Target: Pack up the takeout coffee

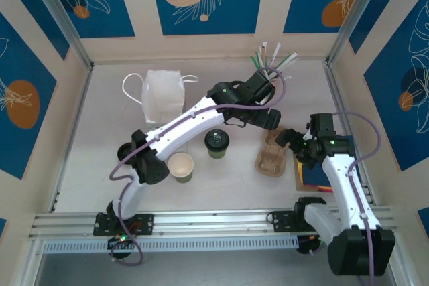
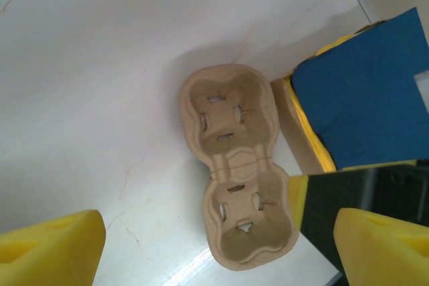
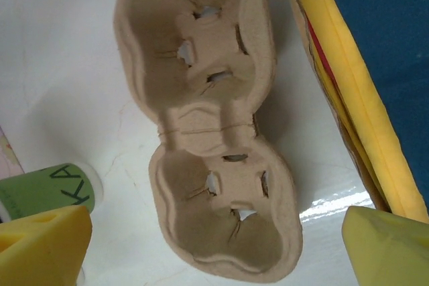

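Note:
The takeout coffee (image 1: pixel 216 143), a dark-green cup with a black lid, stands upright at mid-table. To its right lies a brown two-cup cardboard carrier (image 1: pixel 271 159), both wells empty. My left gripper (image 1: pixel 271 120) hovers open over the carrier's (image 2: pixel 234 165) far end, its yellow fingertips (image 2: pixel 53 246) wide apart. My right gripper (image 1: pixel 289 140) is open just above the carrier (image 3: pixel 208 125), with nothing between its pads (image 3: pixel 385 246). A green cup side (image 3: pixel 47 189) with black letters shows at the left edge of the right wrist view, its top cut off.
A white gift bag (image 1: pixel 163 95) stands at the back left. A lidless green cup (image 1: pixel 181 167) and a loose black lid (image 1: pixel 125 152) sit near the left arm. Straws (image 1: pixel 271 61) stand at the back. A blue and yellow pad (image 1: pixel 314 177) lies right of the carrier.

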You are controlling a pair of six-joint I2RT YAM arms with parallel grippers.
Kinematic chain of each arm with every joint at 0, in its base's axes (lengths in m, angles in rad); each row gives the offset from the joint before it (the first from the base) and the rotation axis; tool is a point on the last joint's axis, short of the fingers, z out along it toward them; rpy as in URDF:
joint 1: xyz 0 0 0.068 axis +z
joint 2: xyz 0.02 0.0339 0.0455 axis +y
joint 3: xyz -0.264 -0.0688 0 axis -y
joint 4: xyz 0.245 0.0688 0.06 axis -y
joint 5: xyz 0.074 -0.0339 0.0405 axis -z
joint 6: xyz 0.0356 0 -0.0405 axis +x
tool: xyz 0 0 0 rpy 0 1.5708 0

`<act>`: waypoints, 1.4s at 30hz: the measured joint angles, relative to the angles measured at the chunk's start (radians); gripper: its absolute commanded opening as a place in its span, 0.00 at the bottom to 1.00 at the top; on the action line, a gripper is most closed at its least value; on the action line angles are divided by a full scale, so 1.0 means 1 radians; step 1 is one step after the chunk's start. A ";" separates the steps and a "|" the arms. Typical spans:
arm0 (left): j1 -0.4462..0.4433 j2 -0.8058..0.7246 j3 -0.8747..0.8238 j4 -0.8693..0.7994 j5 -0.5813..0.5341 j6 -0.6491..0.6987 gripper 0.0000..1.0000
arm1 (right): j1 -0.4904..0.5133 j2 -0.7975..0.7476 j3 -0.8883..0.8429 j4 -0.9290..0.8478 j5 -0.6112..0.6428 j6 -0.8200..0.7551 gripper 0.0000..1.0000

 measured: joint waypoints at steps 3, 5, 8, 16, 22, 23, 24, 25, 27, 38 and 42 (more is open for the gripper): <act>0.000 0.002 0.000 -0.004 0.000 -0.010 0.88 | -0.005 0.053 -0.008 0.042 -0.019 0.004 0.95; 0.000 0.002 0.000 -0.006 0.000 -0.013 0.88 | -0.005 0.088 -0.009 0.070 -0.027 0.003 0.93; 0.000 0.002 0.000 -0.011 0.000 -0.013 0.89 | 0.003 0.145 -0.009 0.105 -0.037 0.004 0.93; 0.000 0.002 0.000 -0.023 0.000 -0.010 0.90 | 0.079 0.285 -0.005 0.167 -0.021 0.014 0.93; 0.003 0.002 0.000 -0.027 -0.005 -0.009 0.90 | 0.123 0.339 0.023 0.192 0.000 0.019 0.91; 0.003 0.002 0.000 -0.027 -0.005 -0.009 0.91 | 0.128 0.343 0.024 0.196 0.000 0.020 0.91; 0.005 0.002 0.000 -0.027 -0.005 -0.009 0.91 | 0.137 0.347 0.024 0.202 -0.002 0.023 0.91; 0.005 0.002 0.000 -0.029 -0.006 -0.009 0.91 | 0.144 0.351 0.025 0.209 -0.003 0.023 0.91; 0.008 0.002 0.000 -0.032 -0.008 -0.009 0.91 | 0.158 0.357 0.026 0.223 -0.011 0.023 0.90; 0.018 0.002 0.000 -0.036 -0.008 -0.009 0.89 | 0.183 0.352 0.039 0.251 -0.073 0.026 0.91; 0.018 0.003 0.000 -0.041 -0.006 -0.013 0.79 | 0.139 0.274 0.041 0.211 -0.051 0.026 0.92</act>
